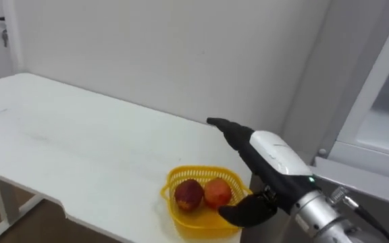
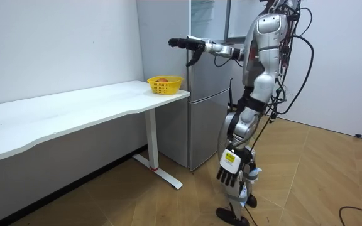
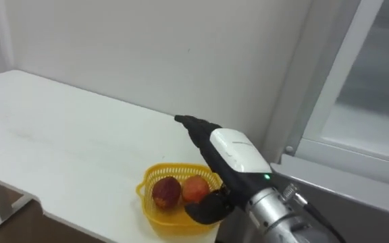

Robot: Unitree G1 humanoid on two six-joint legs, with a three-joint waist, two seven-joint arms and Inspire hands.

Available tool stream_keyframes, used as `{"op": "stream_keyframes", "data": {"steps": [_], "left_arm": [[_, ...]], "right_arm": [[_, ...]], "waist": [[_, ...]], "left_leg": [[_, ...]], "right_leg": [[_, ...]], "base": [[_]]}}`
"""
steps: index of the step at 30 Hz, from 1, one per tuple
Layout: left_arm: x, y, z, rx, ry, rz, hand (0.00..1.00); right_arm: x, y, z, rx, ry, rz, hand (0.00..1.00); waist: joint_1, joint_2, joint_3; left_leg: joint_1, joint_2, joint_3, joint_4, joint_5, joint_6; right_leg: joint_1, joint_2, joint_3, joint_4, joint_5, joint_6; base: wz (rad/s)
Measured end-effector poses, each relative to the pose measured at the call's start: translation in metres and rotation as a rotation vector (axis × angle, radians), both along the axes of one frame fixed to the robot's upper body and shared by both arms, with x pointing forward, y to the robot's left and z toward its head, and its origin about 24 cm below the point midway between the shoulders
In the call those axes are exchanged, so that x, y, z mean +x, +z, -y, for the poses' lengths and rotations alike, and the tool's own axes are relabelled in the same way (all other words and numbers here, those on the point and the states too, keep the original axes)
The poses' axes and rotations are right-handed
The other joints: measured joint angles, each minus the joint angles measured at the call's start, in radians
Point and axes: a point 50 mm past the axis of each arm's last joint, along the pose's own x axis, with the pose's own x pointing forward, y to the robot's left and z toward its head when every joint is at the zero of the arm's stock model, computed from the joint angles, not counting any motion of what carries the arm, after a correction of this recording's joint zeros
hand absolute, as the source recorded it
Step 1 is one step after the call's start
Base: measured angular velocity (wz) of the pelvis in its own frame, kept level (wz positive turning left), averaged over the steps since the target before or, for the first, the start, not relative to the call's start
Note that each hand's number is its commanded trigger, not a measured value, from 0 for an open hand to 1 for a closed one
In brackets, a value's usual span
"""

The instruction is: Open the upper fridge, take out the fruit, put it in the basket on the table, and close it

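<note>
- Yellow basket point(image 1: 201, 206) stands at the white table's point(image 1: 80, 148) end edge and holds a dark red fruit point(image 1: 188, 195) touching an orange-red fruit point(image 1: 217, 192).
- Right hand point(image 1: 250, 152) is above the basket, fingers straight, holding nothing.
- Left hand point(image 2: 227, 176) hangs well below the basket, apparently relaxed.

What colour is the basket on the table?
Yellow. The basket shows best in the left eye view.

Eye views look down close; room view shares their table point(image 1: 80, 148).
</note>
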Motion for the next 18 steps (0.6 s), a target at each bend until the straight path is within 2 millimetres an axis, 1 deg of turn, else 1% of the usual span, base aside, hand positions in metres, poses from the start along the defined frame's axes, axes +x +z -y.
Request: {"op": "stream_keyframes", "data": {"steps": [1,2,3,4,6,7,8,11,13,14,15,16,17,18], "left_arm": [[0.000,-0.001,0.002,-0.003,0.000,0.005,0.00],[-0.001,-0.002,0.003,-0.004,0.002,0.003,0.00],[-0.004,-0.002,0.004,-0.004,0.005,-0.002,0.00],[-0.005,-0.002,0.005,-0.003,0.011,0.002,0.00],[-0.006,-0.003,0.006,0.005,0.009,0.006,0.00],[-0.008,-0.003,0.006,0.008,0.008,0.005,0.00],[-0.009,-0.003,0.006,0.011,0.009,0.006,0.00],[-0.010,-0.004,0.008,0.011,0.015,0.007,0.00],[-0.012,-0.005,0.012,-0.003,0.024,0.007,0.00],[-0.014,-0.006,0.013,-0.007,0.034,0.006,0.00],[-0.017,-0.006,0.015,-0.014,0.042,0.002,0.00],[-0.019,-0.007,0.017,-0.021,0.047,-0.001,0.00],[-0.022,-0.008,0.020,-0.027,0.052,-0.004,0.00],[-0.023,-0.008,0.020,-0.030,0.056,-0.005,0.00]], "right_arm": [[-0.005,-0.001,-0.002,0.018,0.011,-0.002,0.00],[-0.007,-0.001,-0.003,0.024,0.013,0.000,0.00],[-0.011,0.000,-0.004,0.035,0.019,0.006,0.00],[-0.015,0.003,-0.004,0.057,0.033,0.012,0.00],[-0.022,0.008,-0.006,0.107,0.068,0.022,0.00],[-0.027,0.008,-0.005,0.129,0.079,0.023,0.00],[-0.031,0.007,-0.004,0.152,0.091,0.017,0.00],[-0.039,0.005,-0.005,0.187,0.107,0.019,0.00],[-0.050,0.002,-0.002,0.221,0.098,0.018,0.00],[-0.052,0.001,-0.001,0.225,0.091,0.015,0.00],[-0.054,-0.001,0.004,0.237,0.061,0.011,0.00],[-0.056,-0.003,0.010,0.252,0.020,0.016,0.00],[-0.058,-0.005,0.018,0.265,-0.027,0.021,0.00],[-0.059,-0.007,0.023,0.267,-0.049,0.020,0.00]], "waist": [[-0.004,0.014,-0.0011],[-0.005,0.020,-0.0031],[-0.014,0.030,-0.0066],[-0.035,0.034,-0.0096],[-0.057,0.040,-0.0084],[-0.070,0.048,-0.0072],[-0.087,0.048,-0.0078],[-0.102,0.051,-0.0074],[-0.122,0.061,-0.0130],[-0.130,0.064,-0.0137],[-0.150,0.071,-0.0168],[-0.168,0.078,-0.0155],[-0.175,0.086,-0.0134],[-0.177,0.089,-0.0141]], "left_leg": [[0.005,0.000,0.015,-0.012,0.001,0.001],[0.005,0.002,0.025,-0.014,0.001,0.001],[0.005,0.003,0.033,-0.017,0.001,0.001],[0.004,0.003,0.037,-0.019,0.001,0.001],[0.011,0.006,0.050,-0.016,0.001,0.001],[0.012,0.007,0.052,-0.016,0.001,0.001],[0.016,0.008,0.057,-0.015,0.001,0.001],[0.026,0.013,0.081,-0.016,0.001,0.001],[0.029,0.013,0.092,-0.021,0.000,0.001],[0.029,0.013,0.096,-0.023,0.000,0.001],[0.029,0.013,0.097,-0.027,0.000,0.001],[0.031,0.014,0.104,-0.029,0.000,0.002],[0.042,0.015,0.119,-0.039,0.000,0.002],[0.045,0.017,0.128,-0.046,0.000,0.002]], "right_leg": [[-0.008,0.000,0.014,0.002,0.000,0.000],[-0.014,0.001,0.018,0.004,0.000,0.000],[-0.022,0.000,0.023,0.007,0.001,0.000],[-0.031,0.000,0.028,0.012,0.001,0.000],[-0.033,0.001,0.046,0.015,0.001,0.000],[-0.031,-0.001,0.048,0.015,0.001,0.000],[-0.030,-0.001,0.051,0.015,0.001,0.000],[-0.029,0.003,0.072,0.011,0.001,0.000],[-0.028,0.004,0.081,0.008,0.002,0.000],[-0.028,0.003,0.082,0.008,0.002,0.000],[-0.029,0.003,0.082,0.009,0.003,0.001],[-0.031,0.004,0.088,0.013,0.003,0.001],[-0.033,0.006,0.100,0.018,0.003,0.000],[-0.034,0.007,0.102,0.019,0.004,-0.001]], "base": [[-0.31],[-0.36],[-0.25],[-0.24],[-0.16],[-0.08],[-0.07],[-0.20],[-0.12],[-0.09],[-0.07],[-0.15],[-0.24],[-0.33]]}}
